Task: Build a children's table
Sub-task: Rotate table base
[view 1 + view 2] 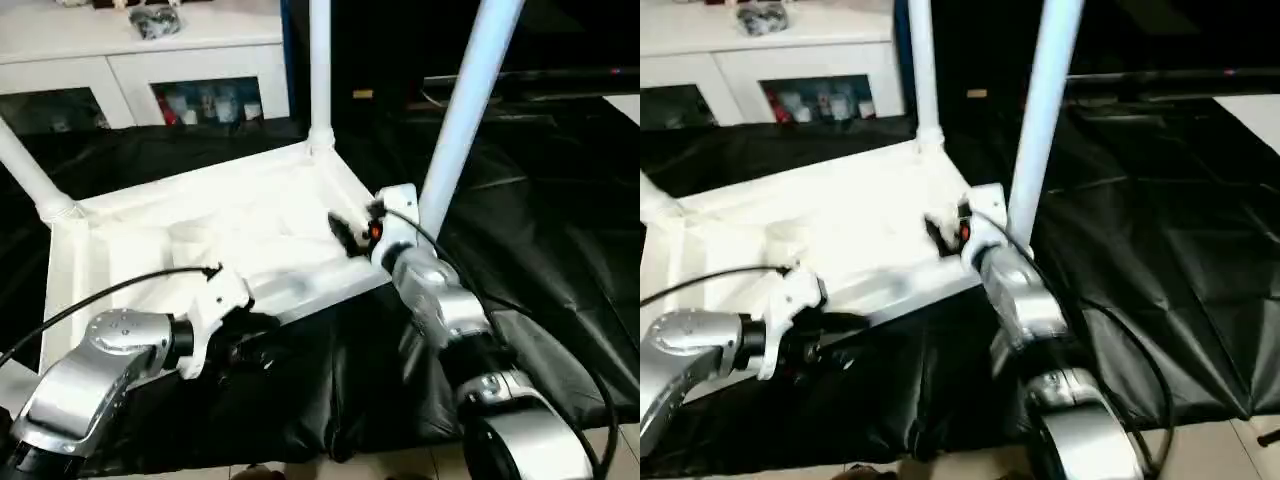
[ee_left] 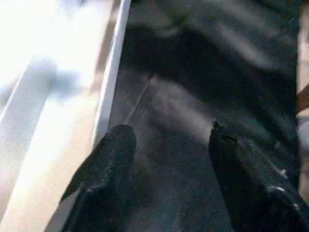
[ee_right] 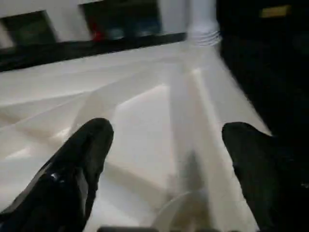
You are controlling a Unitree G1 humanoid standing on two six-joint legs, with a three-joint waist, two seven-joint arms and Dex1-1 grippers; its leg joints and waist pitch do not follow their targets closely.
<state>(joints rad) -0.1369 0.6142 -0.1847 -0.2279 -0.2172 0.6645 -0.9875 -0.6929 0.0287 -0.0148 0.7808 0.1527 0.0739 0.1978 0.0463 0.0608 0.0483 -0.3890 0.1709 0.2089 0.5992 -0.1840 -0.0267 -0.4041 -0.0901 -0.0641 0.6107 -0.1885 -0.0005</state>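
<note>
the tabletop [image 1: 240,225] lies underside up on black sheeting [image 1: 540,230], three visible legs [image 1: 465,110] standing in its sockets. the left gripper [image 2: 166,140] reaches down just off its near rim, fingers spread, empty. the right gripper [image 3: 166,145] hovers over the ribbed underside near the right-hand leg, fingers wide apart, empty.

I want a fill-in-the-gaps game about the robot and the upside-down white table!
1. The tabletop lies upside down on a ____ sheet.
2. You can see ____ legs standing up in its corner sockets.
3. The fingers of the right gripper are spread ____ above the ribbed underside.
4. Behind the table stands a white ____ with glass doors.

Missing words: black; three; open; cabinet
</note>
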